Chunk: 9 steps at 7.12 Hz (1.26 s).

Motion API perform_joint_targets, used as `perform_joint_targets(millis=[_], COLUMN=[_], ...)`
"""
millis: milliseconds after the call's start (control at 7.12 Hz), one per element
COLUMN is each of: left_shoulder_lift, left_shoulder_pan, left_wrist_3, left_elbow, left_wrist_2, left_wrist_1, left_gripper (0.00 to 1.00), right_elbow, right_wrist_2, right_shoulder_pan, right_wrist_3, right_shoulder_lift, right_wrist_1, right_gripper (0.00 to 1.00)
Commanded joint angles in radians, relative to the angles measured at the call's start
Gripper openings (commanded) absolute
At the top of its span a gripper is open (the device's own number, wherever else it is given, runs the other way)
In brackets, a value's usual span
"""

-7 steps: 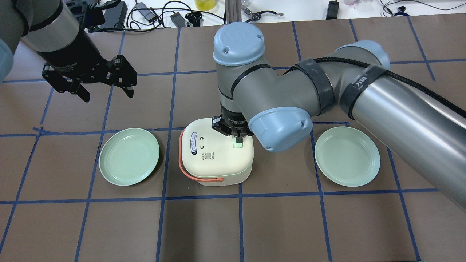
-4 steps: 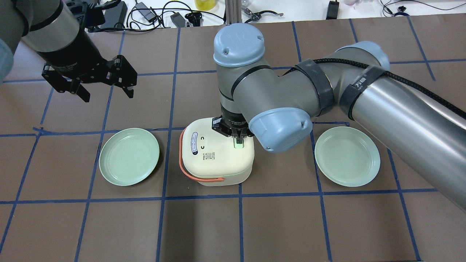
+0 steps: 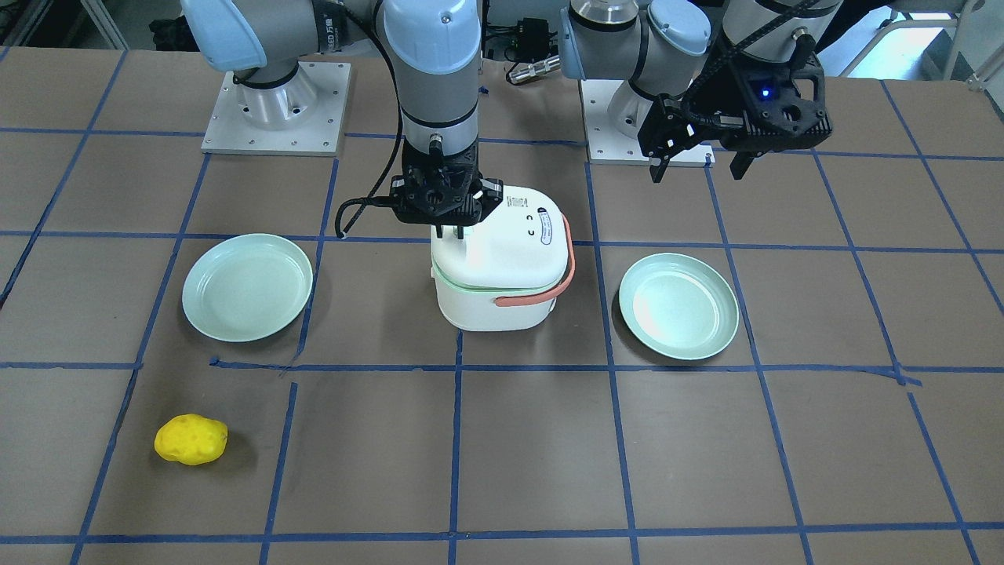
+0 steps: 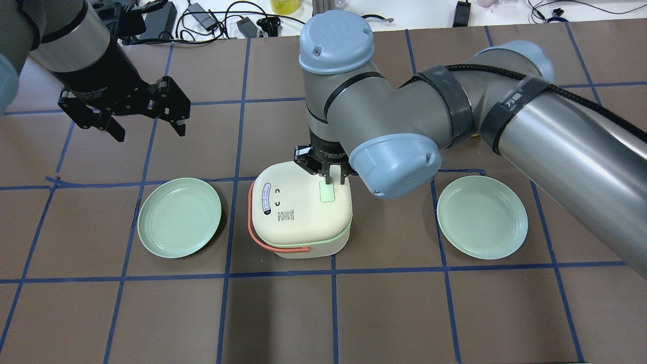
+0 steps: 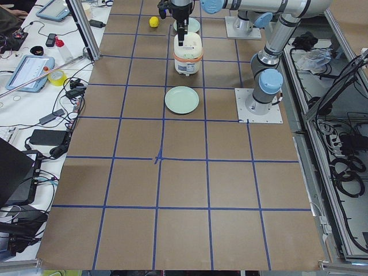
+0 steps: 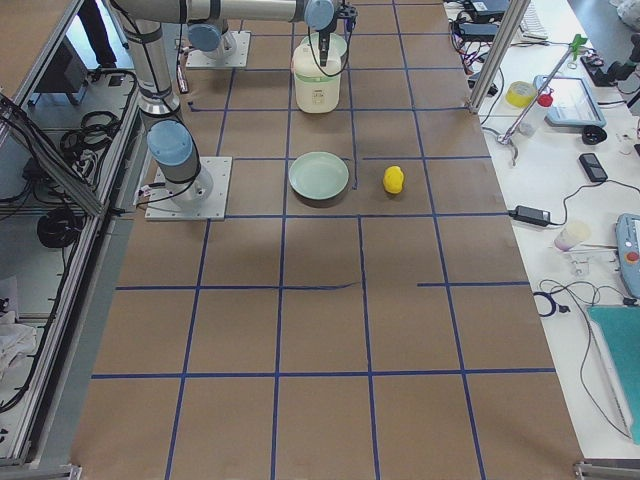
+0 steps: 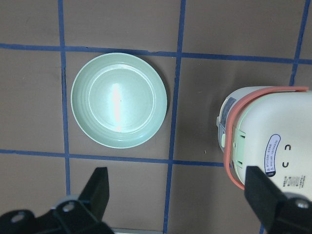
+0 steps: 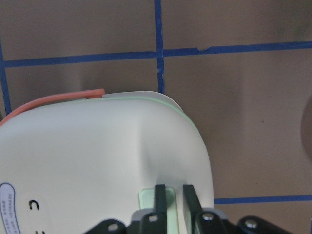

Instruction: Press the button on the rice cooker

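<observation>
The cream rice cooker [image 4: 293, 212] with an orange handle stands mid-table, also in the front view [image 3: 510, 267]. Its pale green button [image 4: 327, 192] is on the lid's right side. A thin green seam shows between lid and body. My right gripper [image 4: 333, 177] hangs just above the button's far edge, fingers nearly together and holding nothing. In the right wrist view, the gripper [image 8: 173, 192] sits over the button [image 8: 145, 199]. My left gripper [image 4: 151, 132] is open and empty, high over the table to the far left. The left wrist view shows the cooker [image 7: 263, 146].
Two pale green plates [image 4: 179, 217] [image 4: 482, 217] lie left and right of the cooker. A yellow lump [image 3: 190, 439] lies near the operators' edge. Cables and gear line the table's far edge [image 4: 212, 20].
My right gripper has risen and drawn back from the button, which now shows whole. A green seam has appeared under the lid. The left arm has not moved.
</observation>
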Motion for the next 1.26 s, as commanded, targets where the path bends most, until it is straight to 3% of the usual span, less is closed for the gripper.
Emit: perform_joint_targets(millis=[0, 281, 1123], left_shoulder_lift=[0.0, 0.0, 0.0], left_shoulder_pan=[0.0, 0.0, 0.0], left_wrist_3=[0.001, 0.001, 0.001], left_elbow=[0.0, 0.0, 0.0], left_wrist_2=[0.0, 0.0, 0.0], left_wrist_1=[0.0, 0.0, 0.0], left_gripper=[1.0, 1.0, 1.0], right_elbow=[-0.067, -0.143, -0.28], right_wrist_2=[-0.043, -0.03, 0.02], right_shoulder_pan=[-0.053, -0.173, -0.383], right_wrist_3=[-0.042, -0.206, -0.411], right_shoulder_lift=[-0.018, -0.058, -0.061], right_wrist_1=[0.079, 0.192, 0.207], right_gripper=[1.0, 1.0, 1.0])
